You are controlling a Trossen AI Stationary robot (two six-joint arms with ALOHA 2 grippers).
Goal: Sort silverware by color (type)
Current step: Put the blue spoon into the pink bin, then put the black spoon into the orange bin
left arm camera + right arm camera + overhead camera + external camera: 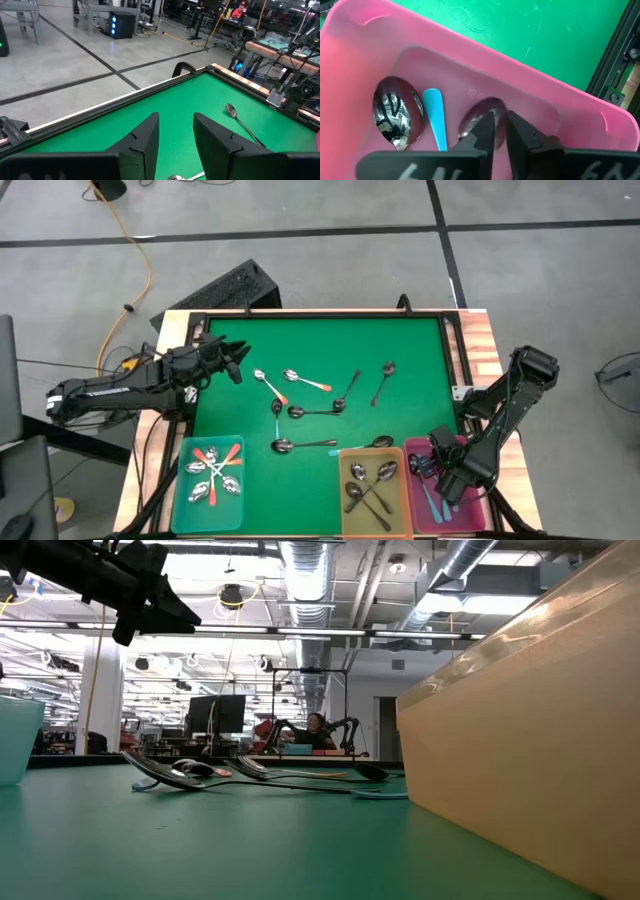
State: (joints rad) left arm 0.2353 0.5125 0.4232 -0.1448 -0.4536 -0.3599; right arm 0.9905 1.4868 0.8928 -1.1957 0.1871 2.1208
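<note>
My right gripper (499, 131) is down inside the pink bin (555, 95) at the near right of the table. Its fingers stand a narrow gap apart, with a spoon bowl (481, 114) right at the tips. I can't tell whether it's still pinched or already let go. A light-blue-handled spoon (395, 112) already lies beside it in the bin. To do this drop well I'd open fully before lifting, then rise straight so the tips don't drag either spoon or catch the bin wall.

Next along the near edge are the yellow bin (372, 498) with dark spoons and the teal bin (209, 481) with orange-handled ones. Farther out, loose spoons (305, 412) are scattered mid-mat, one right against the yellow bin.

My left gripper (174, 134) hovers at the far left over the mat, fingers part-open and empty.

Hard to read: the handle of the spoon at my right tips is hidden behind the fingers, so its colour isn't shown. The low view is partly blocked by a bin wall.
</note>
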